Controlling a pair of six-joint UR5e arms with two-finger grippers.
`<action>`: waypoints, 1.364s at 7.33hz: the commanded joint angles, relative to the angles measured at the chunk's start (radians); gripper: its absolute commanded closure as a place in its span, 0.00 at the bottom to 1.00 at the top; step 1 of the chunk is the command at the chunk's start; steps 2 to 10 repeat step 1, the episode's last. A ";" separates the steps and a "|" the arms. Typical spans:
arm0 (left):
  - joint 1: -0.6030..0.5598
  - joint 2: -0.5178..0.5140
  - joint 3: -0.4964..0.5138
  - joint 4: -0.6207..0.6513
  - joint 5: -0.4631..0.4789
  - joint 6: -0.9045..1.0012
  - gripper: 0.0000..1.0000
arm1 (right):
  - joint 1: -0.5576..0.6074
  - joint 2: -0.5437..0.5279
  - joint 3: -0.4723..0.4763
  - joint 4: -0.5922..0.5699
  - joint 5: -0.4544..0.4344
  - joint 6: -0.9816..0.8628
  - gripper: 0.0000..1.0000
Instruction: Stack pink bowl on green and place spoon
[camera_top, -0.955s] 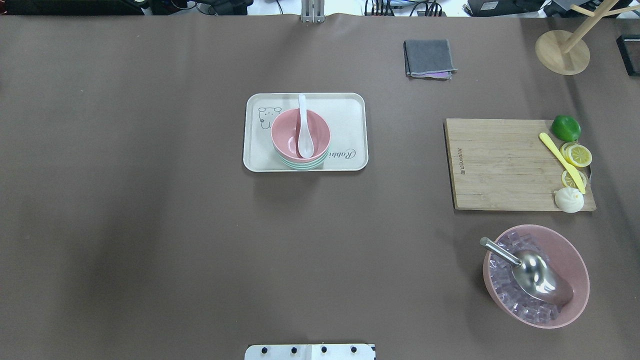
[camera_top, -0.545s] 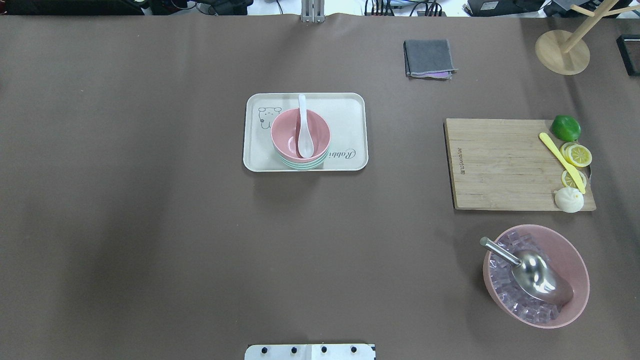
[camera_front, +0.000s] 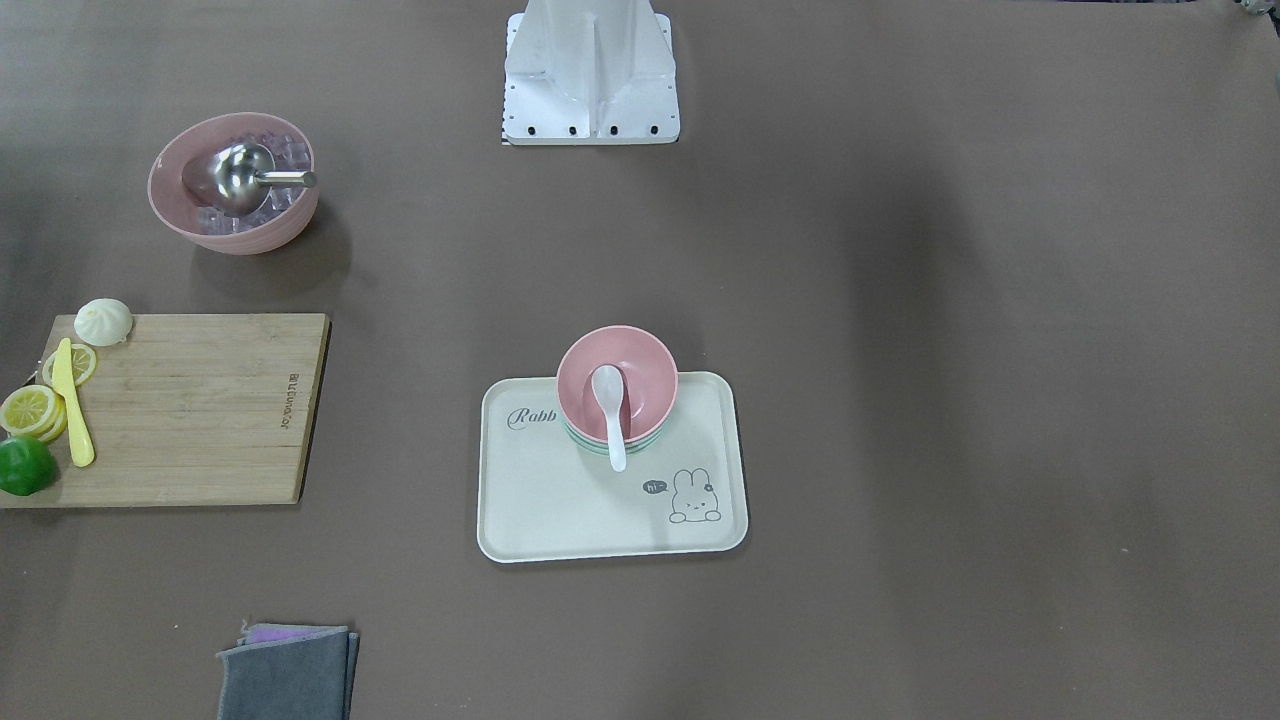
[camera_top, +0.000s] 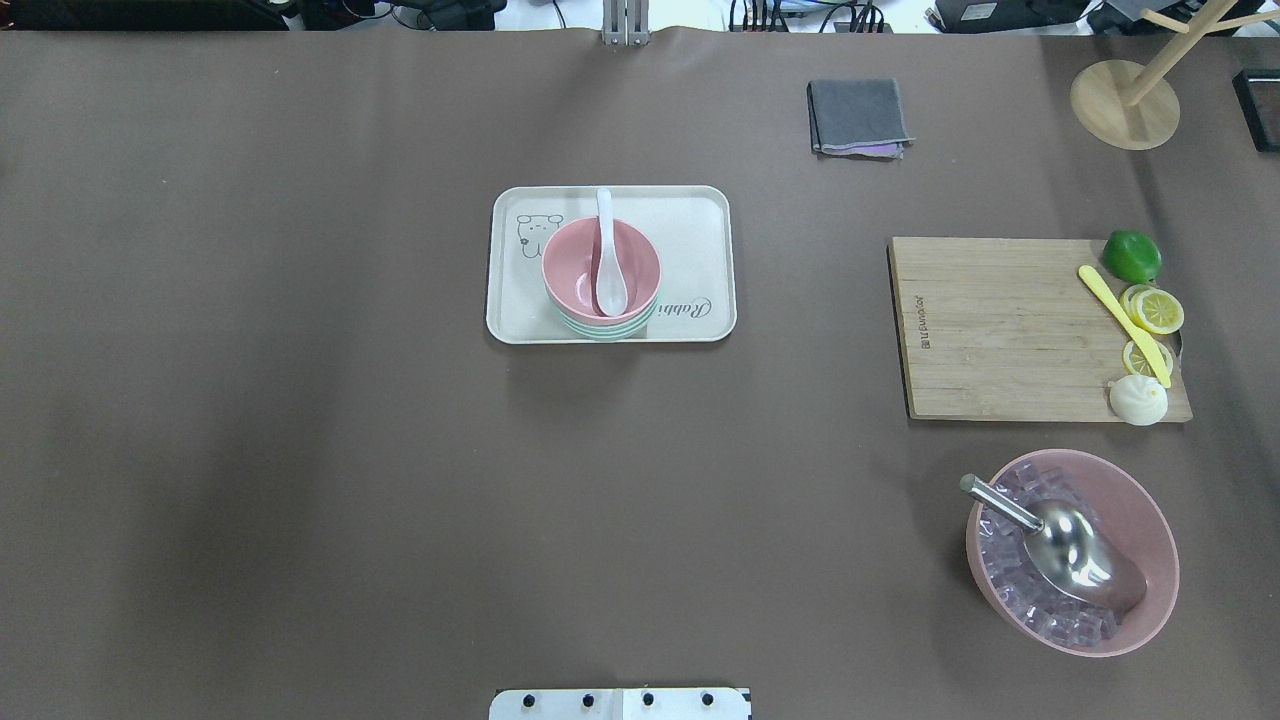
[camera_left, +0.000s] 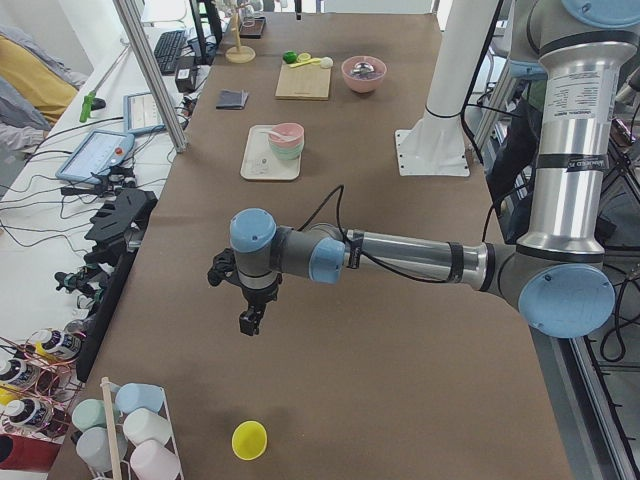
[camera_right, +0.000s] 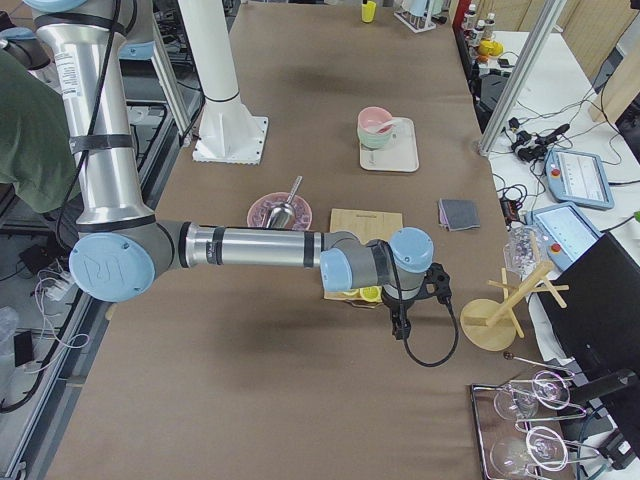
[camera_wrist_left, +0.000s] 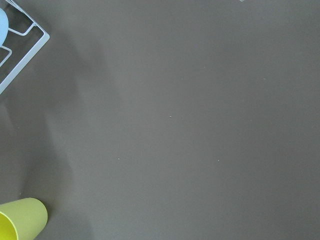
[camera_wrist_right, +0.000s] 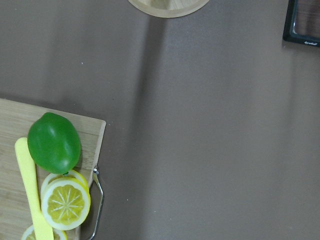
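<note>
The pink bowl (camera_top: 575, 262) sits nested on the green bowl (camera_top: 600, 329) on a cream tray (camera_top: 700, 225) at the table's middle. A white spoon (camera_top: 608, 260) lies in the pink bowl, its handle resting over the far rim. The stack also shows in the front view: pink bowl (camera_front: 645, 375), spoon (camera_front: 610, 400). Both grippers are far from the tray. The left gripper (camera_left: 247, 320) hangs over bare table at the left end. The right gripper (camera_right: 400, 330) hangs beyond the cutting board at the right end. I cannot tell whether either is open or shut.
A wooden cutting board (camera_top: 1000, 330) holds a lime (camera_top: 1132, 256), lemon slices, a yellow knife and a bun. A large pink bowl of ice (camera_top: 1150, 520) holds a metal scoop. A grey cloth (camera_top: 858, 116) and wooden stand (camera_top: 1124, 105) lie at the back. A yellow cup (camera_left: 249, 439) stands near the left gripper.
</note>
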 joint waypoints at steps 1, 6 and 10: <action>0.000 0.000 -0.003 0.000 -0.002 0.001 0.02 | 0.000 -0.004 -0.003 -0.002 -0.008 -0.001 0.00; 0.000 0.000 -0.003 0.000 -0.002 0.001 0.02 | 0.000 -0.004 -0.003 -0.002 -0.008 -0.001 0.00; 0.000 0.000 -0.003 0.000 -0.002 0.001 0.02 | 0.000 -0.004 -0.003 -0.002 -0.008 -0.001 0.00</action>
